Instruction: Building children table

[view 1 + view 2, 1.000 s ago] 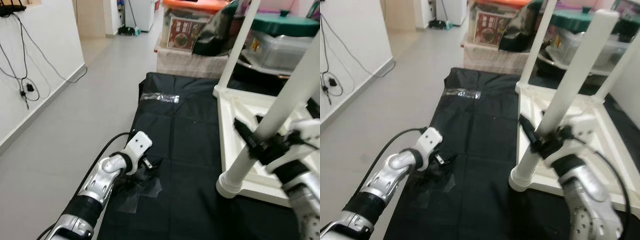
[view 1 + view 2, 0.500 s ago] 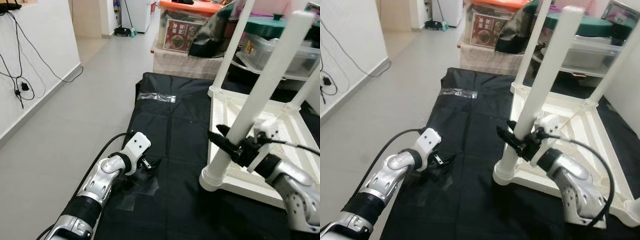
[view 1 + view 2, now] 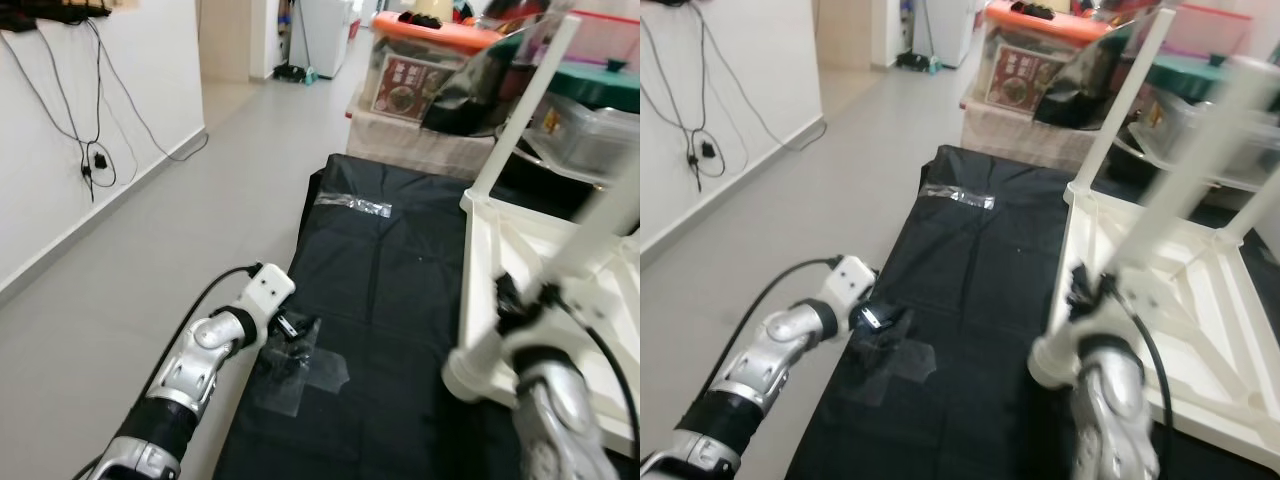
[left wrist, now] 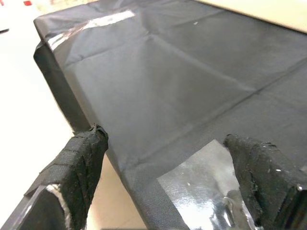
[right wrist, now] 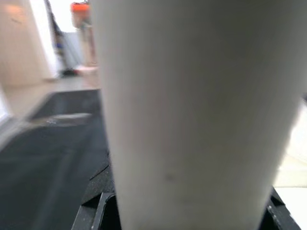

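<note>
No readable text, brand, number or sign is showing anywhere in these views. A printed label is showing on the clear storage box (image 3: 415,85) under the orange lid (image 3: 432,26), but its lettering is coming through too small and blurred to make out.

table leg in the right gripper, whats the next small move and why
Probably keep turning the leg into its corner socket. The right gripper is closed around the white leg low down, near where it meets the upturned white table, and the leg stands upright, with its foot in the corner. The left gripper rests open on the black mat, idle.
</note>
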Controlling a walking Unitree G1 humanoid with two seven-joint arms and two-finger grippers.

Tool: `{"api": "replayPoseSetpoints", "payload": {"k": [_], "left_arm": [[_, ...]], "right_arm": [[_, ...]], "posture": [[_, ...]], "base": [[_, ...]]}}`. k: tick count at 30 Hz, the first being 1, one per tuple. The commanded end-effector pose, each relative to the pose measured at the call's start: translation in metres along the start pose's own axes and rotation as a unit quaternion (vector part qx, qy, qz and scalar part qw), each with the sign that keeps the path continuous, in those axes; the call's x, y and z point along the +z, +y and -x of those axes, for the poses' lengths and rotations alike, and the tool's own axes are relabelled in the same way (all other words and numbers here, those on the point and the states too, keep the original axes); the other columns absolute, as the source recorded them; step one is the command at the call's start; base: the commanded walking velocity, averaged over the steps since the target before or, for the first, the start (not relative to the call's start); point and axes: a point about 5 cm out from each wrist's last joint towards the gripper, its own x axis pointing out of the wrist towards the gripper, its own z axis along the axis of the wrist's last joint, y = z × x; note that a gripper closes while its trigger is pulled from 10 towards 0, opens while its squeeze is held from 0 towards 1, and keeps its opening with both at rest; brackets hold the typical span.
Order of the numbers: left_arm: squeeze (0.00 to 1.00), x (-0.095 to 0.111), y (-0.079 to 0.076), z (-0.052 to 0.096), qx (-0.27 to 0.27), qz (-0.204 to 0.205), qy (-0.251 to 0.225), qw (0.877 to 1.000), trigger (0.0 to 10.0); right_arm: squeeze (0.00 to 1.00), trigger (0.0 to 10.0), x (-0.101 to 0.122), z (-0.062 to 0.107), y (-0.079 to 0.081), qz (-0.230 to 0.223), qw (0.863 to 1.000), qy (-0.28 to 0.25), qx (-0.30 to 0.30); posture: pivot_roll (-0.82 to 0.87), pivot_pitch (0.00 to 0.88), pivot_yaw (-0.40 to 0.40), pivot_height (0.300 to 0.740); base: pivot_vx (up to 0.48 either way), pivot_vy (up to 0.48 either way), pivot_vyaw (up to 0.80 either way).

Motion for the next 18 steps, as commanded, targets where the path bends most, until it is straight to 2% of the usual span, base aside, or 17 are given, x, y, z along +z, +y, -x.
{"api": "replayPoseSetpoints", "payload": {"k": [1, 8, 9, 10, 11, 13, 15, 16, 17, 18], "left_arm": [[0.0, -0.001, -0.007, -0.002, -0.017, 0.0, 0.004, 1.0, 10.0], [0.0, 0.001, -0.008, -0.005, -0.022, -0.002, 0.004, 1.0, 10.0], [0.0, 0.002, -0.01, -0.006, -0.023, -0.001, 0.002, 1.0, 10.0], [0.0, 0.003, -0.012, -0.008, -0.025, -0.001, -0.001, 1.0, 10.0], [0.0, 0.003, -0.012, -0.008, -0.025, -0.001, -0.001, 1.0, 10.0], [0.0, 0.003, -0.012, -0.009, -0.025, -0.001, -0.001, 1.0, 10.0], [0.0, 0.003, -0.012, -0.009, -0.025, -0.001, -0.001, 1.0, 10.0], [0.0, 0.003, -0.011, -0.01, -0.023, -0.002, -0.002, 1.0, 10.0], [0.0, 0.004, -0.01, -0.01, -0.02, -0.002, -0.002, 1.0, 10.0], [0.0, 0.004, -0.009, -0.01, -0.019, -0.003, -0.002, 1.0, 10.0]], "right_arm": [[0.0, 0.0, -0.01, 0.012, -0.009, 0.01, 0.996, 0.032, -0.077], [0.0, 0.0, 0.001, 0.016, -0.005, 0.03, 0.992, 0.035, -0.119], [0.46, 10.0, 0.008, 0.008, 0.005, 0.011, 0.999, 0.035, -0.029], [1.0, 10.0, 0.027, -0.008, 0.012, -0.02, 0.992, 0.015, 0.127], [1.0, 10.0, 0.027, -0.008, 0.012, -0.02, 0.992, 0.015, 0.127], [1.0, 10.0, 0.038, -0.016, 0.009, -0.019, 0.981, -0.002, 0.191], [1.0, 10.0, 0.041, -0.018, 0.008, -0.013, 0.978, -0.007, 0.207], [0.0, 10.0, 0.047, -0.022, 0.003, -0.005, 0.972, -0.019, 0.233], [0.0, 10.0, 0.055, -0.026, -0.002, 0.007, 0.956, -0.029, 0.293], [0.0, 10.0, 0.058, -0.027, -0.002, 0.012, 0.948, -0.029, 0.315]], "posture": [[0.1, 0.0, -0.094, 0.74], [0.1, 0.0, -0.094, 0.74], [0.09, 0.0, -0.093, 0.74], [0.09, 0.0, -0.097, 0.74], [0.09, 0.0, -0.097, 0.74], [0.1, 0.0, -0.102, 0.74], [0.1, 0.0, -0.102, 0.74], [0.11, 0.0, -0.108, 0.74], [0.11, 0.0, -0.109, 0.74], [0.11, 0.0, -0.111, 0.74]], "base": [[0.0, 0.0, 0.0], [0.0, 0.0, 0.0], [0.0, 0.0, 0.0], [0.0, 0.0, 0.0], [0.0, 0.0, 0.0], [0.0, 0.0, 0.0], [0.0, 0.0, 0.0], [0.0, 0.0, 0.0], [0.0, 0.0, 0.0], [0.0, 0.0, 0.0]]}}
